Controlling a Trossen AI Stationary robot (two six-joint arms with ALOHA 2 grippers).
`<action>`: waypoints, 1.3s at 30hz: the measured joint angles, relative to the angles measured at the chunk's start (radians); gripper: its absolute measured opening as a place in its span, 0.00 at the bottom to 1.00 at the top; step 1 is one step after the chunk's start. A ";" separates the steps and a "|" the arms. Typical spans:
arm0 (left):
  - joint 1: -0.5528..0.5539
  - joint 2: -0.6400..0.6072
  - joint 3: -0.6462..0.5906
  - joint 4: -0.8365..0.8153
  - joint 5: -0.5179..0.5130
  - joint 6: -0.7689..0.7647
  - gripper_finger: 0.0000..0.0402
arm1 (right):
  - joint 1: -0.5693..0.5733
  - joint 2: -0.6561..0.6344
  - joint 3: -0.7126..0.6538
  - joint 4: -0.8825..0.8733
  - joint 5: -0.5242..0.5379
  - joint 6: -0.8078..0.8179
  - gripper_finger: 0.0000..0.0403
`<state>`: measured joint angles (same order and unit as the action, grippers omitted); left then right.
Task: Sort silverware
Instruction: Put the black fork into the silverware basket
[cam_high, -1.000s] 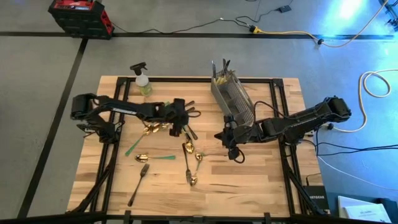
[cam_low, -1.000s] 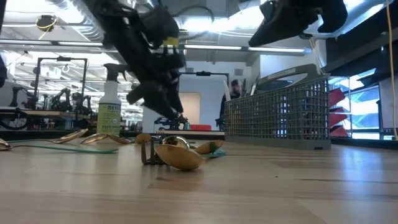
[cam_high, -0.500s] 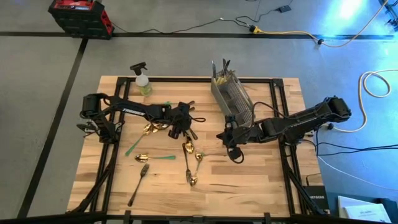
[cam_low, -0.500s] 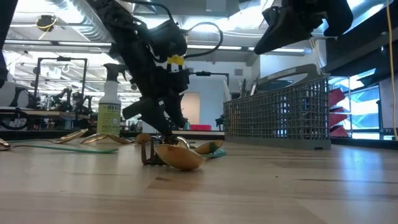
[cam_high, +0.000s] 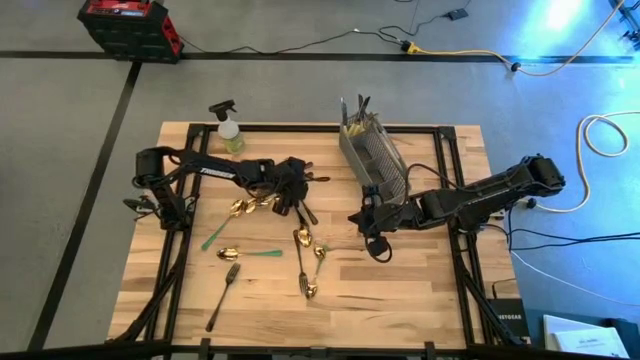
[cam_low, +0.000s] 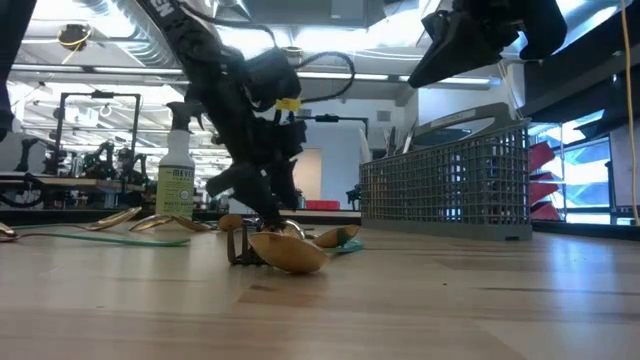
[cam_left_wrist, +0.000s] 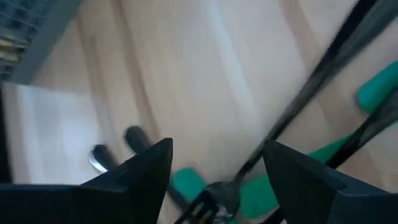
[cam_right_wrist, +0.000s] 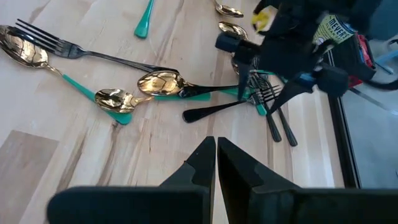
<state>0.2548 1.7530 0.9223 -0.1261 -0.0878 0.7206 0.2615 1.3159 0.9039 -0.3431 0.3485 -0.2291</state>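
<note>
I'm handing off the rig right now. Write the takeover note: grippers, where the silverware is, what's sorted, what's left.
Left gripper: open, low over the cluster of dark and green-handled forks at mid-table, holding nothing.
Right gripper: shut, empty, waiting just in front of the grey mesh caddy.
Done: a few pieces stand in the caddy's far end; I cannot tell which kinds.
Left: most silverware is loose on the table: gold spoons beside the left gripper, a green-handled gold spoon, a dark fork nearest the front edge, and more gold pieces at centre.
The spray bottle stands at the back.
</note>
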 joint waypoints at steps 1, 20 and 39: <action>-0.004 0.010 0.000 0.014 0.001 0.001 0.59 | 0.000 0.000 0.000 0.000 0.000 0.000 0.00; -0.009 0.095 0.009 0.043 0.066 0.007 0.36 | 0.000 0.000 0.000 -0.005 0.001 -0.002 0.00; -0.115 0.088 0.008 -0.013 0.062 -0.069 0.01 | 0.000 0.000 0.000 -0.005 0.000 0.000 0.00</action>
<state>0.1402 1.8408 0.9302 -0.1390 -0.0259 0.6516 0.2619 1.3159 0.9039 -0.3481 0.3489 -0.2291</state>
